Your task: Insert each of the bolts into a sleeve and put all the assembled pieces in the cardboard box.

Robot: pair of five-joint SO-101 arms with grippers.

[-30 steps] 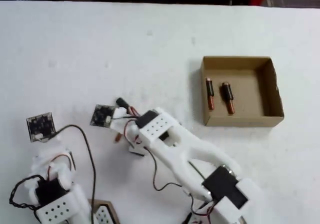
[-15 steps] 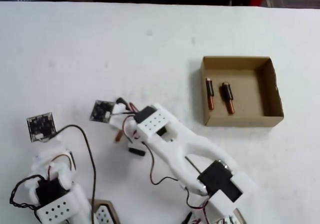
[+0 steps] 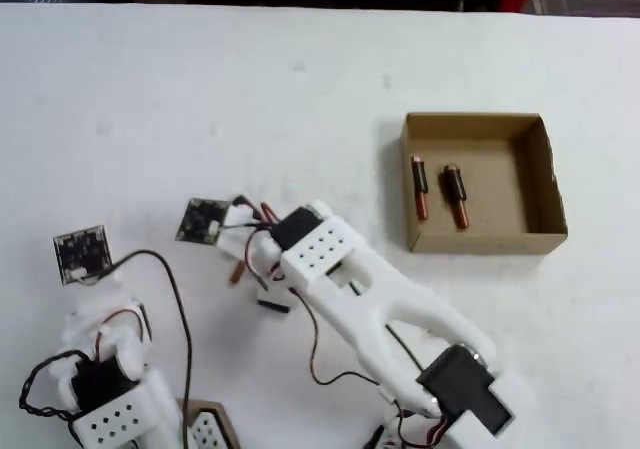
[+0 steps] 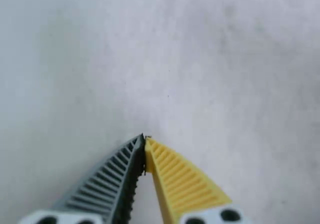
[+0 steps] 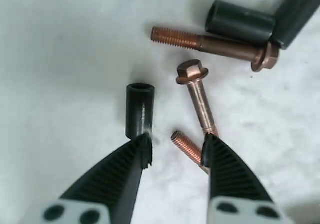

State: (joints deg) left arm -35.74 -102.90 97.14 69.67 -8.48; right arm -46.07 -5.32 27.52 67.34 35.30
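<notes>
Straddling a loose bolt (image 5: 199, 102) just beside a sleeve (image 5: 139, 109), near the counter's (image 3: 300, 79) middle, the right pincer (image 5: 177, 145) stands apart; picking seems underway, needing a square close on the shank. Left pincer (image 4: 145, 140) is together. Two finished pieces (image 3: 420, 189) lie in the cardboard box (image 3: 480, 242).

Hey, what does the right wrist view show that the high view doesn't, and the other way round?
Right wrist view: the right gripper open, fingertips either side of a threaded bolt end, a black sleeve by one fingertip, a flange-head bolt, a longer bolt and two more sleeves beyond. High view: the cardboard box holding two assembled pieces, and the left arm off to one side. Shared: the white table, plus one bolt and one sleeve beside the right arm.
</notes>
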